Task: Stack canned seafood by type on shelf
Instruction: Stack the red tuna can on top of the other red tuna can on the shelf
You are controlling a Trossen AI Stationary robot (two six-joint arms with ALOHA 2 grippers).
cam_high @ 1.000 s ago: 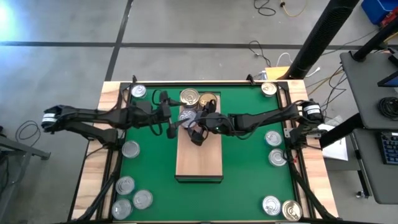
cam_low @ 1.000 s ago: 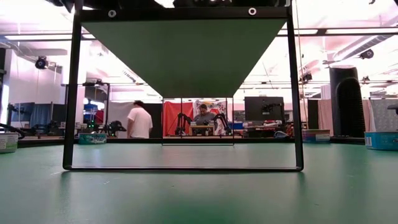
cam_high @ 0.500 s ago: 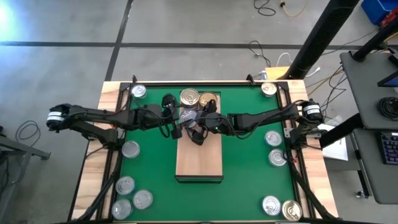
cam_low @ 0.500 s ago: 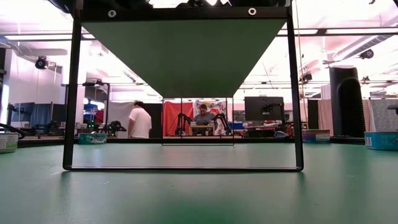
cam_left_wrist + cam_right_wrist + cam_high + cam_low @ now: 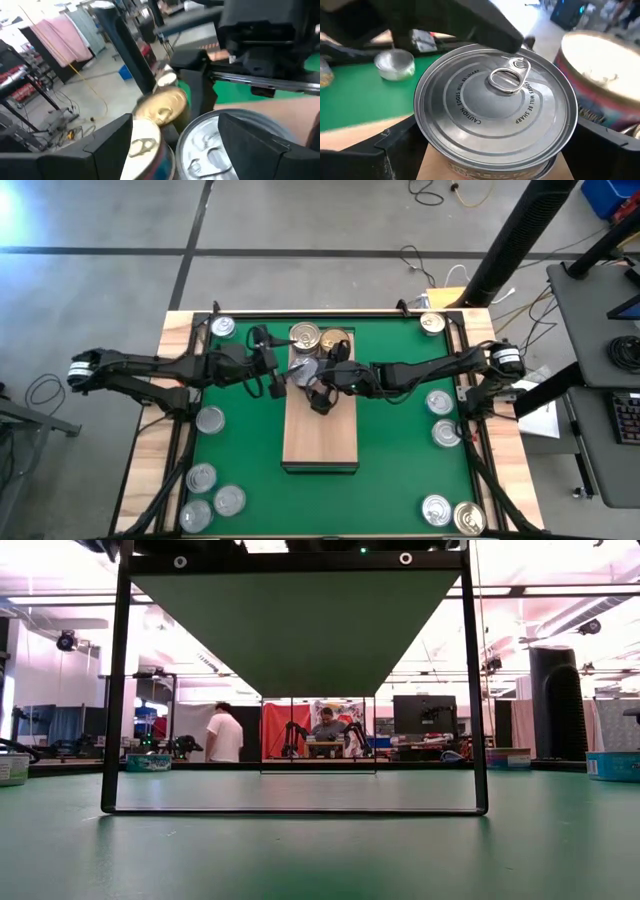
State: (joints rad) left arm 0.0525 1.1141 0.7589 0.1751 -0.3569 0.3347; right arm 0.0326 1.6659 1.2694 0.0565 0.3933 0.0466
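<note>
Silver tin (image 5: pixel 492 107) on the shelf's (image 5: pixel 320 440) far end, beside two gold-topped tins (image 5: pixel 305 336). Right hand (image 5: pixel 318 392) spread wide around it, left hand (image 5: pixel 277 380) open alongside. Rigid, slick metal, probably hefty; best squeezed across the sidewall.

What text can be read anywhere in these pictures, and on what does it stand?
"CAUTION: EDGES WILL BE SHARP", embossed twice in a ring on the lid of the silver can seen in the right wrist view.
The side label of the neighbouring can is too blurred to read.
Lids in the high view, such as the gold can, are too small to read.
Nothing can be read in the low view or the left wrist view.
</note>
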